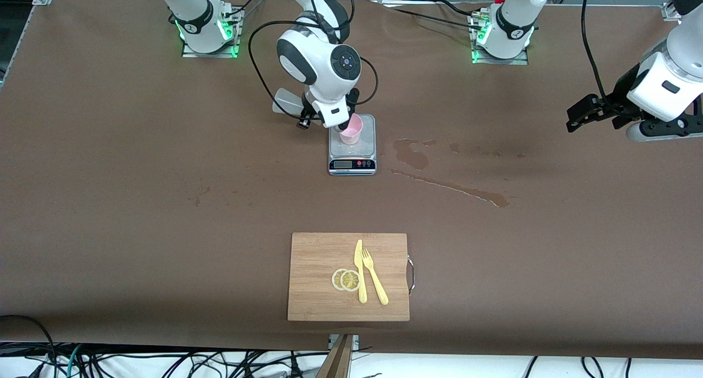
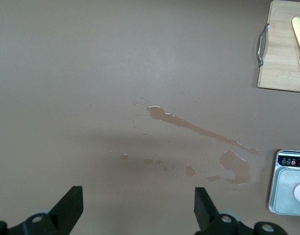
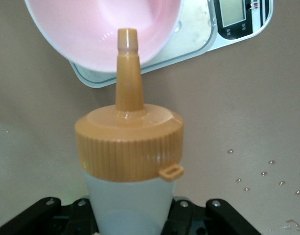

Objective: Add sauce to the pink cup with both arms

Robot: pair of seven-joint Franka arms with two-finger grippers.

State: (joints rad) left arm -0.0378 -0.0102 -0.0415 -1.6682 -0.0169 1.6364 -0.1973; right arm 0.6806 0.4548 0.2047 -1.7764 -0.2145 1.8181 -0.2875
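1. Sauce, a small translucent whitish plastic squeeze bottle [image 3: 128,196] with a ribbed orange nozzle cap [image 3: 129,142], is being held in the right gripper [image 3: 130,220], whose black fingers are closing on the bottle's body from both sides.
2. Its nozzle tip is pointing over the rim of the pale pink translucent plastic cup [image 1: 351,129], which is sitting on the silver kitchen scale [image 1: 352,157] with a black display panel; in the front view the bottle is sticking out to the left of the right arm's white wrist.
3. Scale and cup are standing around the middle of the table's length, closer to the edge where the robot bases are than to the camera-side edge.
4. Left gripper [image 1: 583,114] is hanging in the air over the left arm's end of the brown table [image 1: 110,202], fingers spread wide and holding nothing.
5. Wet streaks and a puddle [image 1: 439,174] are lying on the brown surface between the scale and the left arm's end.
6. Rectangular bamboo cutting board [image 1: 318,257] with a metal handle is lying close to the camera-side edge, carrying a yellow plastic knife [image 1: 360,271], a yellow plastic fork [image 1: 374,279] and two lemon slices [image 1: 346,279].
7. Broad bare table is stretching between the board and the scale, and toward both ends.
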